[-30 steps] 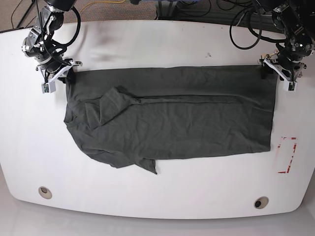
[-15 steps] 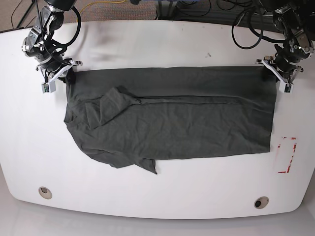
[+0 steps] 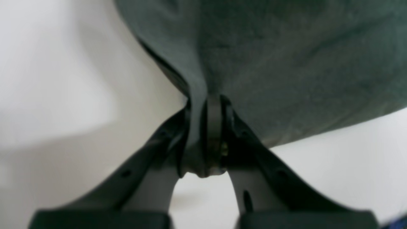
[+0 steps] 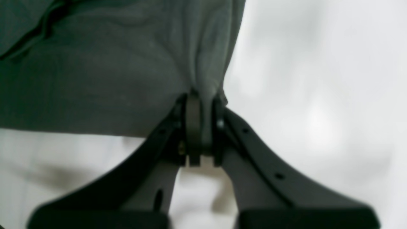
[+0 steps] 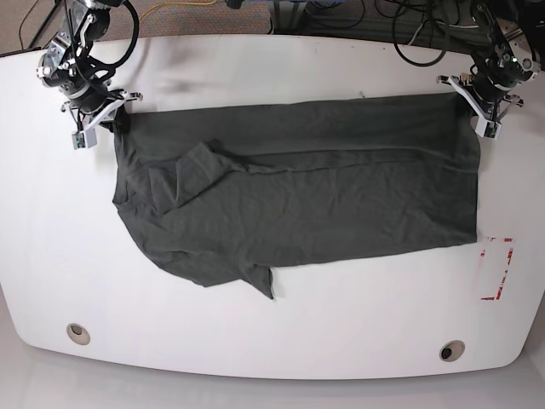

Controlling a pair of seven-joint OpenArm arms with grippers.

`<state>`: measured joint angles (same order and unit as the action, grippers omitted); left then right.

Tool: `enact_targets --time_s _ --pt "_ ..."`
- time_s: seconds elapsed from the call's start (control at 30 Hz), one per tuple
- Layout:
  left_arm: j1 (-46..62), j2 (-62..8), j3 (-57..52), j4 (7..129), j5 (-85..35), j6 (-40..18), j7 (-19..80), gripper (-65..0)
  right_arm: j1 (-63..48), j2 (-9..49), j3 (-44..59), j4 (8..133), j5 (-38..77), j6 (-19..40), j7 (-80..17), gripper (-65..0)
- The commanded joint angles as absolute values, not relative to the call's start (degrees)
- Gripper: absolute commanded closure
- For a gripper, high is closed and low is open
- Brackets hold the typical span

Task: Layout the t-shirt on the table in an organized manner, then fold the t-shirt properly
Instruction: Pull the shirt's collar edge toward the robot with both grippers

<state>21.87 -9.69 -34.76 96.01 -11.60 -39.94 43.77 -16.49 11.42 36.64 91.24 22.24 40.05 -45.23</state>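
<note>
While the left gripper (image 3: pixel 206 140) and the right gripper (image 4: pixel 200 133) each pinch a far corner of the dark t-shirt (image 5: pixel 298 192) on the white table (image 5: pixel 281 341), laying-out goes on, so next both should pull evenly to smooth it flat.

The dark charcoal-grey t-shirt (image 5: pixel 298 196) lies spread lengthwise across the glossy white surface (image 5: pixel 272 332), mostly flat but wrinkled. One sleeve is folded over onto the body near the base view's left end, and another flap pokes out along the near edge. Its two far corners are lifted slightly and pinched taut.
</note>
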Motion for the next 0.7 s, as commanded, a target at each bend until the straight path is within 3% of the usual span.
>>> enact_targets --time_s 0.0,0.67 --pt "23.87 -10.33 -35.12 98.77 -11.12 -40.00 44.09 -0.6 -18.95 12.26 37.05 94.73 22.20 40.00 -45.05 0.0" --pt "30.73 -14.20 -38.11 100.70 -11.21 -40.00 44.00 -1.0 -30.37 10.86 42.51 100.53 22.29 40.00 -45.05 -0.3"
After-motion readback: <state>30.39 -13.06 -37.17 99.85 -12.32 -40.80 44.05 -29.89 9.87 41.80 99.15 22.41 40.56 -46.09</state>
